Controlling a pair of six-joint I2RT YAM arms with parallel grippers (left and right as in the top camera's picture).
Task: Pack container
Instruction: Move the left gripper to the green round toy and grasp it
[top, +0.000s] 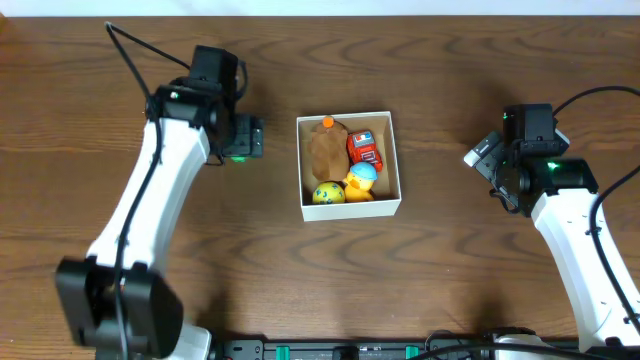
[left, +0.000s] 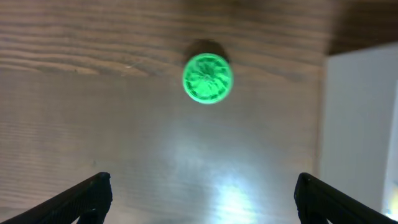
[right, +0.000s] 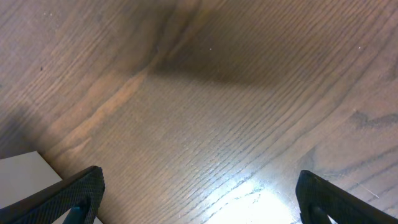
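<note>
The container (top: 390, 125), a small white box, sits mid-table. It holds a brown toy (top: 325, 148), a red toy (top: 365, 150), a yellow and blue duck (top: 362, 180) and a yellow-green ball (top: 328, 193). A small green round toy (left: 208, 78) lies on the table left of the box; in the overhead view only its edge (top: 238, 157) shows under my left gripper (top: 245, 138). That gripper (left: 202, 190) is open and empty above the table, short of the green toy. My right gripper (top: 480, 152) (right: 199, 183) is open and empty, right of the box.
The box's outer wall (left: 360, 124) fills the right side of the left wrist view. A white corner of the box (right: 22, 177) shows at the lower left of the right wrist view. Dark wood table (top: 450, 260) lies all round.
</note>
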